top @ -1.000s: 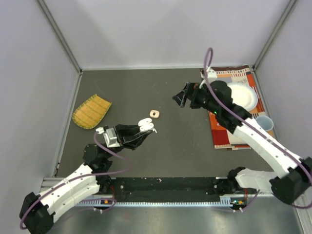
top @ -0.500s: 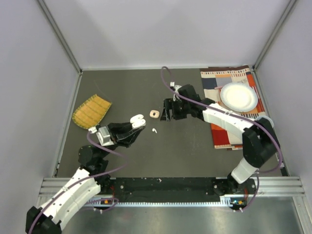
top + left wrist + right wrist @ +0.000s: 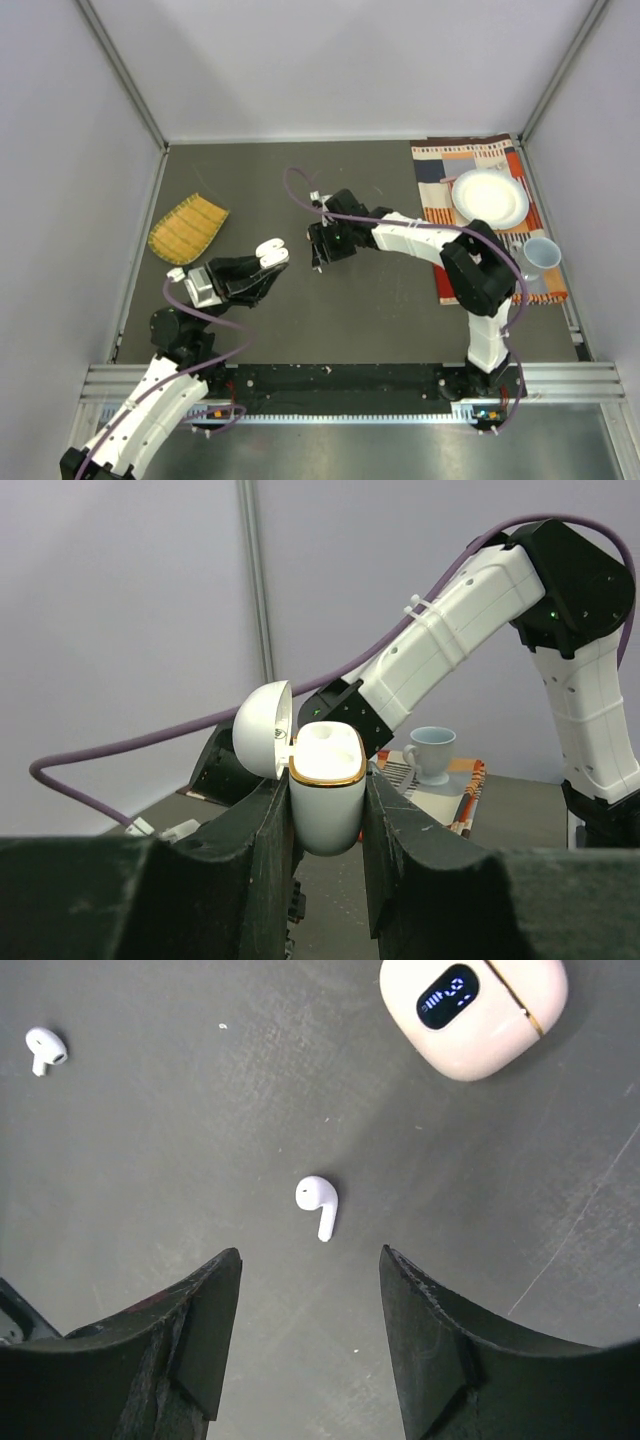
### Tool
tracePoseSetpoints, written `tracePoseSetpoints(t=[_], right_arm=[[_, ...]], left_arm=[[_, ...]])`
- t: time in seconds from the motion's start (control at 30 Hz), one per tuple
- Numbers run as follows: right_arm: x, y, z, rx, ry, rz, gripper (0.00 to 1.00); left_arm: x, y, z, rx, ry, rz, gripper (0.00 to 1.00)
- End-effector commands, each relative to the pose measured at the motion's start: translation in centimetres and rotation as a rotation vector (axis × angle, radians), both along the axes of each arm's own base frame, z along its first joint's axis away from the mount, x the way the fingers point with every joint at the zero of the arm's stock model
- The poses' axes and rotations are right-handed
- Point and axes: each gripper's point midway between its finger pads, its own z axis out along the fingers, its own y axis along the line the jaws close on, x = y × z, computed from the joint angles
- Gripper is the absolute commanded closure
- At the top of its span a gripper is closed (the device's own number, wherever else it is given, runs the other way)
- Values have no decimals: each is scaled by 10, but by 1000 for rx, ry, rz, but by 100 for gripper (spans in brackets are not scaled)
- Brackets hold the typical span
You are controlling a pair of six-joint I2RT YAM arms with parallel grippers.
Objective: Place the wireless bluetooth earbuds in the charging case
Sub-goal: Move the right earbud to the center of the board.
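Observation:
My left gripper (image 3: 270, 256) is shut on a white charging case (image 3: 325, 790) with a gold rim. It holds the case upright above the table, with the lid (image 3: 262, 730) swung open to the left. My right gripper (image 3: 310, 1255) is open and points down at the table beside the case (image 3: 319, 248). A white earbud (image 3: 318, 1203) lies on the table just ahead of its fingertips, between their lines. A second white earbud (image 3: 42, 1048) lies farther off to the left. A closed peach-pink case (image 3: 475, 1010) with a lit display lies beyond. No peach-pink earbuds show.
A yellow woven mat (image 3: 187, 228) lies at the left. A striped cloth (image 3: 480, 215) at the right carries a white plate (image 3: 490, 197) and a pale cup (image 3: 540, 255). Grey walls close in the table on three sides.
My right arm has swung left from the cloth to the table's middle and come down over the white earbud. My left gripper has drawn back to the left with the open case.

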Motion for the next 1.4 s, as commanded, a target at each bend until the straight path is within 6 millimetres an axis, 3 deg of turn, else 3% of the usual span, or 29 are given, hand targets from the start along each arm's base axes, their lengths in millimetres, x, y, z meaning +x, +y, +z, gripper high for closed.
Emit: tracePoseSetpoints(t=[0.0, 0.57, 1.37], right_arm=[[17, 17, 11, -13, -110, 55, 43], [12, 33, -21, -81, -127, 175, 51], [-1, 31, -44, -167, -126, 201, 62]], left_arm=[[-6, 4, 9, -8, -15, 3, 100], [-6, 2, 13, 5, -10, -10, 100], [-1, 0, 7, 9, 27, -8, 100]])
